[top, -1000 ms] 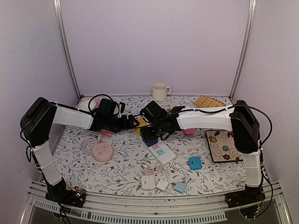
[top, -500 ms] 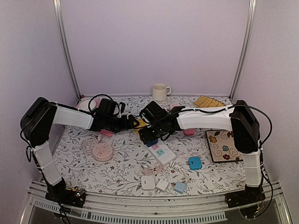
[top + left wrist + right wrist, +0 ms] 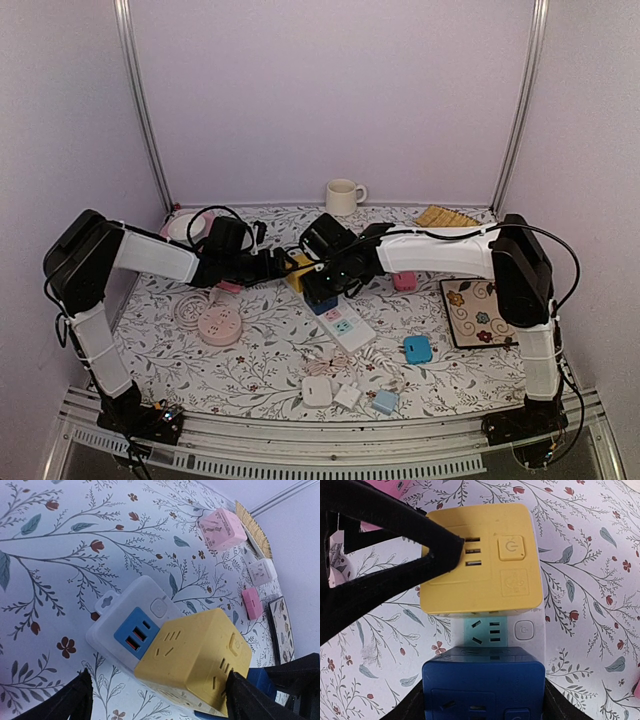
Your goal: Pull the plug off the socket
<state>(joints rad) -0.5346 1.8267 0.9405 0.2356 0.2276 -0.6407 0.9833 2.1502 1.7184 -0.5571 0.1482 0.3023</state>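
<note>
A white power strip lies slanted at mid-table, with a yellow cube plug and a blue cube plug standing on it. In the left wrist view the yellow cube sits on the strip beside its blue USB panel. My left gripper is open, with one finger on each side of the yellow cube. In the right wrist view my right gripper is shut on the blue cube, with the strip's teal outlet and the yellow cube beyond it.
A mug stands at the back. A pink round socket and its coiled cord lie at the left. A cyan adapter, a patterned tile, a pink adapter and small adapters lie near and to the right.
My left gripper has stayed open around the yellow cube. My right gripper has stayed on the blue cube with only a slight shift.
</note>
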